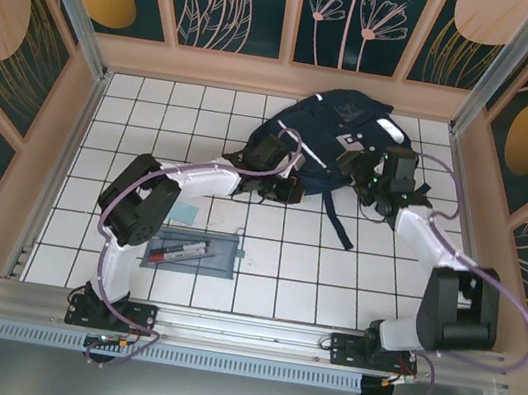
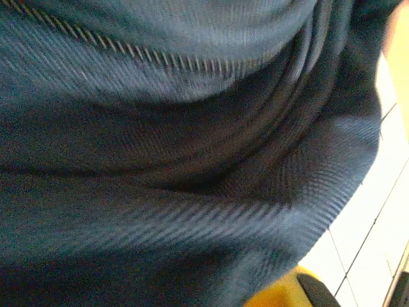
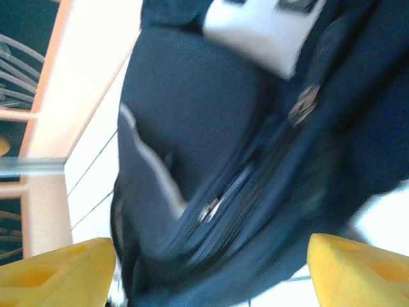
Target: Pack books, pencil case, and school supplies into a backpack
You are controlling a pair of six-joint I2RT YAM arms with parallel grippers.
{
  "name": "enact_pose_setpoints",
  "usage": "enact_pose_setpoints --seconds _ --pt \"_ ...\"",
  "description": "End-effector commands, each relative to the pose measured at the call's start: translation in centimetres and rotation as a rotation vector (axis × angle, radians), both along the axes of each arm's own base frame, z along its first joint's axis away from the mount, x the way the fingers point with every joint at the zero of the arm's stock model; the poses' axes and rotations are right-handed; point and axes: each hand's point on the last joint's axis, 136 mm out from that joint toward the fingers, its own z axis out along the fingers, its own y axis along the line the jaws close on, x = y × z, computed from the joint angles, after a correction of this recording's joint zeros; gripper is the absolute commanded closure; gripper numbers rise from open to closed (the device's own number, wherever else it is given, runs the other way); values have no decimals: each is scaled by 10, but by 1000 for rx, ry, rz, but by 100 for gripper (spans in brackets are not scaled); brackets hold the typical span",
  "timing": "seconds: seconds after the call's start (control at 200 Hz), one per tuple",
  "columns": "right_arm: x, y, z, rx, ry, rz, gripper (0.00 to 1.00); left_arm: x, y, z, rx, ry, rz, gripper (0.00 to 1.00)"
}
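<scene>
My left claw [image 1: 281, 188] is clamped shut at the near-left edge of the backpack [image 1: 341, 129]. From the cloth bunched up against its camera, I judge it is pinching the fabric. My right claw [image 1: 376, 181] hovers at the backpack's near-right side, its yellow fingers [image 3: 57, 268] spread wide with nothing between them.

The zipper [image 3: 214, 208] looks closed or nearly so (the view is blurred, so I cannot be sure). My worry is that with a single pinch, any pull may drag or fold the whole backpack across the worktop [image 1: 330, 290] instead of opening its mouth.

The pencil case [image 1: 192, 251] lies well to the near-left of the backpack, with a small blue-green square [image 1: 185, 213] just on the backpack's side of it. A low left elbow could sweep both.
</scene>
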Motion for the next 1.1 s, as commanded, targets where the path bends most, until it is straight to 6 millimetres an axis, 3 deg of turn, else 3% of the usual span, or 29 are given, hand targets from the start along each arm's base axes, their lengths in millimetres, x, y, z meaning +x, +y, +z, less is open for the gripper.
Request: enact_pose_setpoints --seconds 0.0,0.12,0.22,0.425,0.6,0.716,0.826,0.941,1.096 --pt "-26 27 19 150 -30 38 21 16 -25 34 -126 -61 -17 100" --pt "-38 58 12 242 -6 66 21 12 -28 33 -131 -52 -26 100" --pt "-41 71 -3 258 54 67 21 9 -27 34 -131 -50 -27 100" --pt "-35 67 -33 357 108 -41 22 1 -23 35 -139 -40 -24 100" --pt "-13 54 -52 369 104 -149 25 -12 -22 39 -154 -24 -58 100" --pt "8 51 -55 331 72 -162 46 -24 -16 36 -143 -5 -80 100" --pt "20 58 -53 307 48 -118 99 -31 -2 30 -81 -21 -81 100" --pt "17 60 -53 260 52 -79 100 -17 28 10 77 -69 -3 100" --pt "10 46 -46 141 32 -66 100 24 93 -22 185 -28 175 100"
